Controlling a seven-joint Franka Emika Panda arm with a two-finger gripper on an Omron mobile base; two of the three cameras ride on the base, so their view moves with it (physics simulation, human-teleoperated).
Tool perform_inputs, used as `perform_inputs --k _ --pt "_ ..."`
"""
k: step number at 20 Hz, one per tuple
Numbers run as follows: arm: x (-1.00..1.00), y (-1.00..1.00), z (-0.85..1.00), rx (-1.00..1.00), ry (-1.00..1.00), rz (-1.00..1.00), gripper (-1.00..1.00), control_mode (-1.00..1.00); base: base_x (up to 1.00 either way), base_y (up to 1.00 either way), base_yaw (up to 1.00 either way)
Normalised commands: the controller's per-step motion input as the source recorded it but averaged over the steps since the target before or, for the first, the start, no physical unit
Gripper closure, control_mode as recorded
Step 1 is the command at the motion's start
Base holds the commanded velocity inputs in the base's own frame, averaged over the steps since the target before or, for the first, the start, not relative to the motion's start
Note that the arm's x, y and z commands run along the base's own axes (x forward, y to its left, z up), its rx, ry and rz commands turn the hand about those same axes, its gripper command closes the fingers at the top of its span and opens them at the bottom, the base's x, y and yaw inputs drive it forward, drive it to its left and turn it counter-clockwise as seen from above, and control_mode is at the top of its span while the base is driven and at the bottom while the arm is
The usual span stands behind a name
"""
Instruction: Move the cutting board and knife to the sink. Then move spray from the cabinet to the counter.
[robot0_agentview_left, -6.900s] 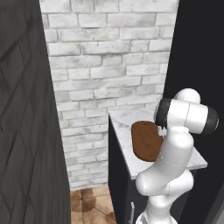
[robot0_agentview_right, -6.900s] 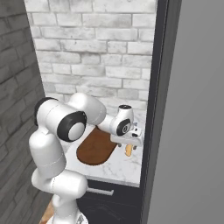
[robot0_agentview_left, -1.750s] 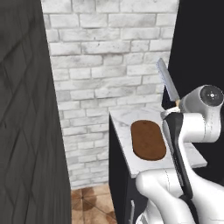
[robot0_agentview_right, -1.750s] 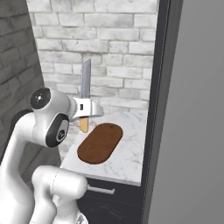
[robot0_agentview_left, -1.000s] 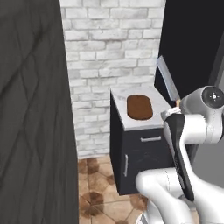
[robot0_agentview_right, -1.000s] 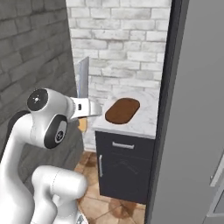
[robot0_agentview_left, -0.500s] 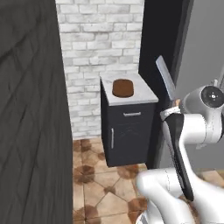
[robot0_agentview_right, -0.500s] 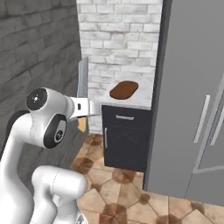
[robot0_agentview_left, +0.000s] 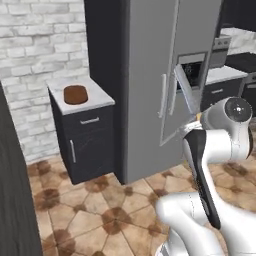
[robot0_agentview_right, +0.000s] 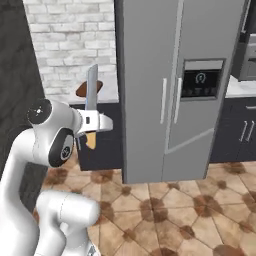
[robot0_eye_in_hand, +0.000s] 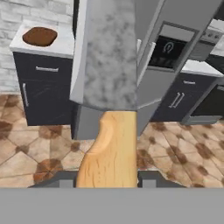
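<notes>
My gripper (robot0_agentview_right: 93, 126) is shut on the knife's tan-orange handle (robot0_eye_in_hand: 110, 151) and holds it in the air in front of me. The silvery blade (robot0_agentview_right: 92, 86) points up. In the left base view the blade (robot0_agentview_left: 186, 93) rises from the gripper (robot0_agentview_left: 196, 119) beside the arm. The dark-brown oval cutting board (robot0_agentview_left: 75, 94) lies flat on a small white marble counter (robot0_agentview_left: 98, 98) far ahead on the left, well away from the gripper. In the hand view the cutting board (robot0_eye_in_hand: 40, 36) sits at top left. The sink and spray are out of view.
A tall grey fridge (robot0_agentview_left: 150, 75) with a display panel (robot0_agentview_right: 200, 78) stands right of the small counter. Dark lower cabinets with a white worktop (robot0_agentview_right: 240, 90) run on at the far right. A dark wall (robot0_agentview_left: 15, 200) is close on the left. Brown tiled floor (robot0_agentview_right: 175, 200) lies between.
The whole scene has shifted: the base has backed away from the counter and turned right, bringing the fridge into view. The knife stays upright in the shut gripper.
</notes>
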Motion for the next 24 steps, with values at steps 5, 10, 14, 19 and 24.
perform_inputs --k 5,10,14,19,24 --pt "0.00 0.00 0.00 0.00 0.00 0.00 1.00 1.00 -0.56 -0.24 -0.60" --pt "0.00 0.00 0.00 0.00 0.00 0.00 1.00 1.00 -0.24 -0.04 -0.58" --pt "0.00 0.00 0.00 0.00 0.00 0.00 1.00 1.00 0.02 0.00 -0.53" --pt "0.00 0.00 0.00 0.00 0.00 0.00 1.00 1.00 0.18 -0.01 -0.38" --pt "0.00 0.00 0.00 0.00 0.00 0.00 1.00 1.00 0.16 0.00 -0.34"
